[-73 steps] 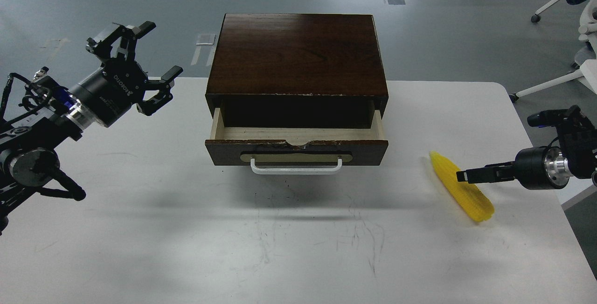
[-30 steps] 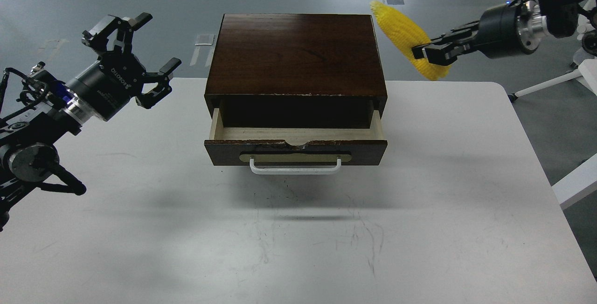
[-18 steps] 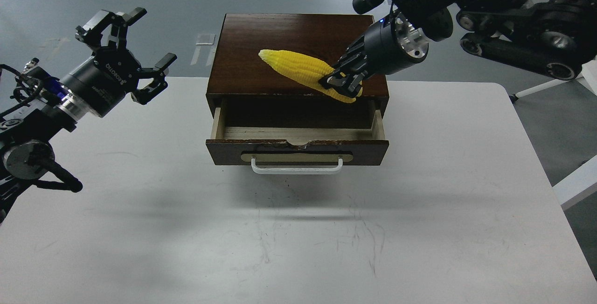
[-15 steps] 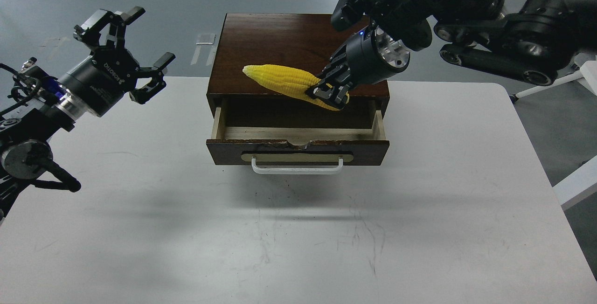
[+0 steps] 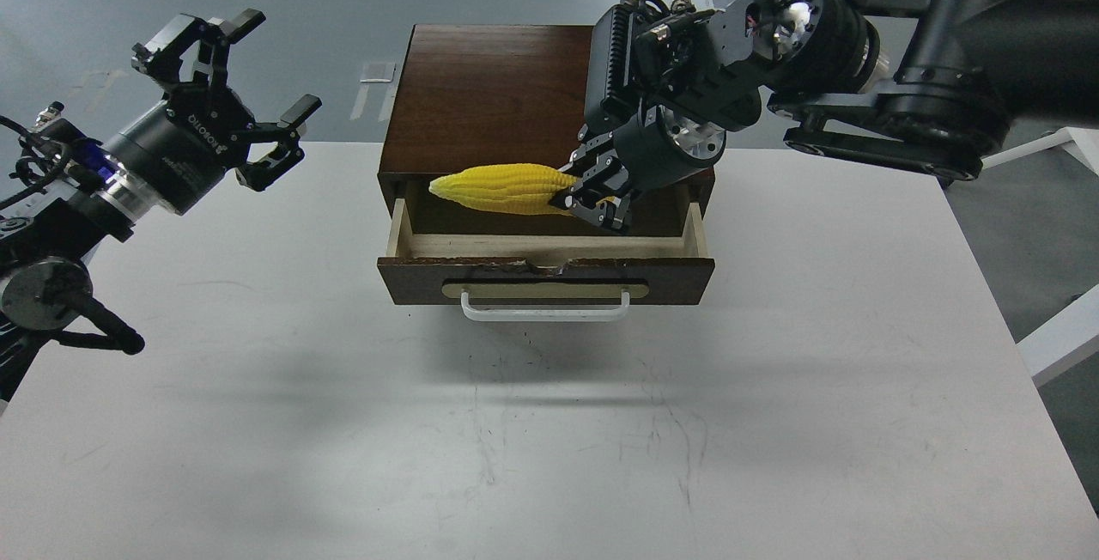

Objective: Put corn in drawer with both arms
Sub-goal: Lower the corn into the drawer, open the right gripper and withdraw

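The dark brown cabinet point(image 5: 506, 96) stands at the back middle of the white table point(image 5: 549, 423). Its drawer point(image 5: 546, 278) with the white bar handle point(image 5: 544, 313) is pulled partly open, pale wood showing inside. My right gripper point(image 5: 591, 196) is shut on the thick end of the yellow corn point(image 5: 500, 188) and holds it lying sideways over the open drawer, tip pointing left, level with the cabinet's front edge. My left gripper point(image 5: 232, 88) is open and empty, raised above the table left of the cabinet.
The right arm's thick links point(image 5: 859, 70) reach in from the upper right over the cabinet's right side. Office chair legs point(image 5: 1056, 148) stand on the grey floor beyond the table's right edge.
My right gripper lifted the corn from the table's right side, swung it over the cabinet top and lowered it forward to the drawer opening. The left arm hardly moved.
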Motion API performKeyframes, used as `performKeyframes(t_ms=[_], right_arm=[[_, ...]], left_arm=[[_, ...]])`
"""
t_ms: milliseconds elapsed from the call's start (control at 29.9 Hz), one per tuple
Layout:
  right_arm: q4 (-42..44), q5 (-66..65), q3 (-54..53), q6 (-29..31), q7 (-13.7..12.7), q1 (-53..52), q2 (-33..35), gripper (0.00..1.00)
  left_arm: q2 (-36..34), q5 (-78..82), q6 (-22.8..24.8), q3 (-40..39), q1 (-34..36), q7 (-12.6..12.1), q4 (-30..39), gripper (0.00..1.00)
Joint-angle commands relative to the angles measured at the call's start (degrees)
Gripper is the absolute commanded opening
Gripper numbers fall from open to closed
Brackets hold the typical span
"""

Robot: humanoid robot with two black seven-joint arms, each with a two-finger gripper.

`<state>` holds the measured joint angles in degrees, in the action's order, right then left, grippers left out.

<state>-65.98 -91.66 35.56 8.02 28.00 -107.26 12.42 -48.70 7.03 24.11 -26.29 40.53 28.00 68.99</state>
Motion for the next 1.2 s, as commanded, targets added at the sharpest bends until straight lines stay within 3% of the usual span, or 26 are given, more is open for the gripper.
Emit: performKeyframes(t_ms=[0, 167, 234, 769, 835, 969, 1103, 1170], right_arm=[[-0.29, 0.43, 0.3, -0.02, 0.0, 0.55, 0.06, 0.23], [-0.56, 0.52, 0.3, -0.02, 0.0, 1.26, 0.06, 0.34], [-0.56, 0.52, 0.3, -0.02, 0.0, 1.26, 0.06, 0.44], [-1.08, 1.31, 0.22, -0.19, 0.0, 0.74, 0.41, 0.63], [-1.08, 1.57, -0.05, -0.37, 0.0, 0.47, 0.85, 0.7], [-1.08, 5.6, -0.31, -0.72, 0.0, -0.4, 1.82, 0.8], [-1.0, 11.22, -1.71, -0.72, 0.0, -1.81, 3.84, 0.83], [-0.73, 17.11, -3.21, -0.72, 0.0, -1.99, 5.16, 0.92]], left_arm=[[-0.25, 0.0, -0.03, 0.01, -0.01, 0.0, 0.01, 0.98], [-0.43, 0.0, -0.11, 0.01, -0.01, 0.0, 0.62, 0.98], [-0.43, 0.0, -0.11, 0.01, -0.01, 0.0, 0.71, 0.98], [-0.43, 0.0, -0.03, 0.01, -0.01, 0.0, 0.71, 0.98], [-0.34, 0.0, -0.03, 0.01, -0.1, 0.0, 0.71, 0.98], [-0.08, 0.0, 0.06, -0.08, -0.1, 0.0, 0.71, 0.98], [0.01, 0.0, 0.06, -0.08, -0.1, 0.0, 0.71, 0.98], [0.01, 0.0, 0.15, -0.26, -0.1, 0.0, 0.62, 0.98]])
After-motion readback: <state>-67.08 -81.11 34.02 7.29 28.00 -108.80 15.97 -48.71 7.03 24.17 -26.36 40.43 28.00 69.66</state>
